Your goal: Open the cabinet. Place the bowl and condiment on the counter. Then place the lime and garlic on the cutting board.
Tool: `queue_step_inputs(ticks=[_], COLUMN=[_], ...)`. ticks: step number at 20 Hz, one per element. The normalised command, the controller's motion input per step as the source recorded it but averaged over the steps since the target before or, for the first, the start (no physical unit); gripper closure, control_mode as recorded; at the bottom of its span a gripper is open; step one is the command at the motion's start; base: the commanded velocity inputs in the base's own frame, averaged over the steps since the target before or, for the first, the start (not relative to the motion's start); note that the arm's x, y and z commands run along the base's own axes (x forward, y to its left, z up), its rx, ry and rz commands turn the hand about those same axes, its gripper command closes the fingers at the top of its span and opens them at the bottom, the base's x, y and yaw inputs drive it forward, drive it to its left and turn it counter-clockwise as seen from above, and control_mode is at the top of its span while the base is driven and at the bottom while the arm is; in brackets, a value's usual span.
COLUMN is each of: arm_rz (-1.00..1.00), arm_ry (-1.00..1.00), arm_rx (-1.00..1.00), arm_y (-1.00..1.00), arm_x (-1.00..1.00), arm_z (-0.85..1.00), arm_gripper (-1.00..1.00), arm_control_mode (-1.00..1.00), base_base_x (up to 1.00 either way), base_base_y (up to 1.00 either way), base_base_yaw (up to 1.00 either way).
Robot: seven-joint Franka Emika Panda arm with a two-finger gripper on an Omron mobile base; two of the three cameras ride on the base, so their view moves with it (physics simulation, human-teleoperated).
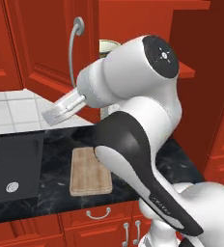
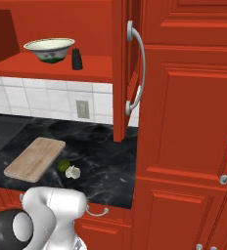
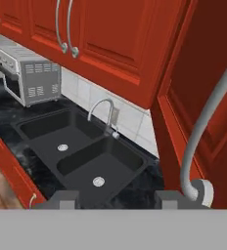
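The cabinet stands open. On its red shelf sit the cream bowl with a green pattern and a small dark condiment shaker. Down on the black counter lies the wooden cutting board. The lime and the garlic rest beside its right edge. My gripper hangs just below the silver handle of the left door. It is open, with nothing between its fingers. In the hand view the handle curves down just right of the gripper.
A dark double sink with a faucet lies left of the board, and a toaster oven stands beyond it. The right cabinet door juts out over the counter. Tall red cabinets close off the right side.
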Motion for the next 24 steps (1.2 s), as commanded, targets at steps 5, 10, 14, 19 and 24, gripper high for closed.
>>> queue_step_inputs(ticks=[5,10,14,19,24], arm_rz=[0.22,0.04,0.0,0.0,-0.03], arm_ry=[-0.09,-0.02,0.03,0.09,0.16], arm_rx=[0.13,0.24,0.33,0.34,0.31], arm_y=[-0.64,-0.99,-0.72,-0.35,-0.09], arm_x=[-1.0,-0.75,0.47,0.91,0.58], arm_z=[0.0,0.15,0.06,0.09,0.03], arm_gripper=[-1.0,-1.0,-1.0,-1.0,-1.0], arm_control_mode=[-1.0,-1.0,-1.0,-1.0,-1.0], base_base_x=[0.0,0.0,0.0,0.0,0.0], base_base_y=[0.0,0.0,0.0,0.0,0.0], base_base_yaw=[0.0,0.0,0.0,0.0,0.0])
